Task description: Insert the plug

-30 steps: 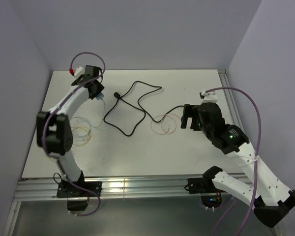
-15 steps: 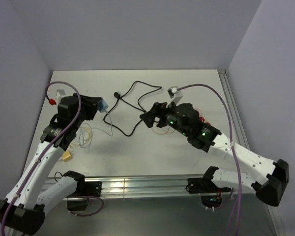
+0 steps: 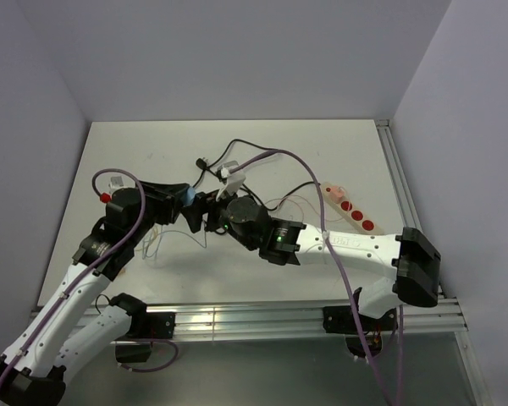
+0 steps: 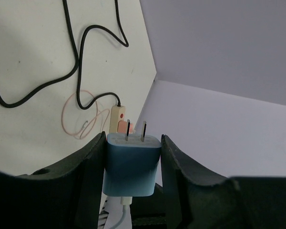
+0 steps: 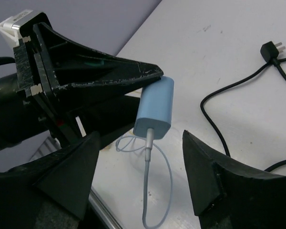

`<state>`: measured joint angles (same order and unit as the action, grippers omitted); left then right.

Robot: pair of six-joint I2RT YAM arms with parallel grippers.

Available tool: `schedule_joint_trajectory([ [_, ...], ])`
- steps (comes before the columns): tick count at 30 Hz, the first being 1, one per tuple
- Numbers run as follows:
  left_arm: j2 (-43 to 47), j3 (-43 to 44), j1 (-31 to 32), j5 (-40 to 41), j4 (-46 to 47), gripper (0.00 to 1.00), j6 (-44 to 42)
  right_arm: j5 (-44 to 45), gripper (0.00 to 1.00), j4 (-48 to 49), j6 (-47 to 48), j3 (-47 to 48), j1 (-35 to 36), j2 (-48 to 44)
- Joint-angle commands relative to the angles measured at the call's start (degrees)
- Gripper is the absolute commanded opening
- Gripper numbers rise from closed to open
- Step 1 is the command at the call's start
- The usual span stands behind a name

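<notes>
My left gripper (image 3: 184,196) is shut on a blue charger plug (image 4: 131,163). It holds the plug off the table with the two prongs pointing away from the wrist, and a pale cable hangs from the plug's base. The pink power strip (image 3: 349,204) lies at the right of the table and shows beyond the prongs in the left wrist view (image 4: 117,119). My right gripper (image 3: 202,213) is open and reaches left, right beside the left gripper. In the right wrist view the plug (image 5: 155,107) hangs just ahead of its spread fingers (image 5: 72,177), not touching them.
A black power cord (image 3: 229,161) loops across the table's middle, its plug end (image 5: 271,49) at the back. A thin pink wire loop (image 4: 81,112) lies near the strip. The table's front rail (image 3: 237,317) runs by the arm bases.
The left arm has carried the blue plug right toward the table's middle. The right arm has swung far left to meet it, uncovering the power strip.
</notes>
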<state>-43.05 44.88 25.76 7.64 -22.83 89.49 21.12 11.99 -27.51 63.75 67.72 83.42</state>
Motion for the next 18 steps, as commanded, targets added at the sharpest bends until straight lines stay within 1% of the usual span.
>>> schedule_joint_trajectory([
  [1,1.21,-0.32,0.26,-2.1,4.72,0.0,3.58,7.87,0.75,6.82,1.58,3.05,0.74,1.65],
  [6,1.21,-0.06,0.17,-4.29,4.9,0.0,4.72,11.39,0.7,9.18,2.28,3.05,0.83,3.77],
  [7,1.21,-0.32,0.26,-4.73,5.42,0.0,4.81,11.83,0.66,9.19,2.2,3.4,0.74,4.38],
  [9,1.21,-0.58,0.26,-5.61,5.69,0.0,5.34,12.97,0.63,9.72,2.54,3.58,0.83,5.0],
  [11,1.21,-0.93,0.34,-5.88,5.95,0.0,5.69,13.41,0.6,12.34,3.07,2.79,0.83,5.09],
  [13,1.21,-1.29,0.35,-6.23,6.3,0.0,6.13,13.16,0.53,12.88,3.6,3.48,0.83,5.7],
  [15,1.3,-1.73,0.35,-6.58,7.01,0.0,6.31,13.15,0.5,11.66,3.69,4.89,0.66,6.58],
  [17,1.12,-2.25,0.35,-6.93,7.8,0.0,6.13,12.28,0.42,11.3,4.74,6.48,0.57,7.63],
  [18,1.04,-2.26,0.35,-7.11,7.89,0.0,5.87,12.45,0.31,11.13,5.0,6.74,0.48,7.55],
])
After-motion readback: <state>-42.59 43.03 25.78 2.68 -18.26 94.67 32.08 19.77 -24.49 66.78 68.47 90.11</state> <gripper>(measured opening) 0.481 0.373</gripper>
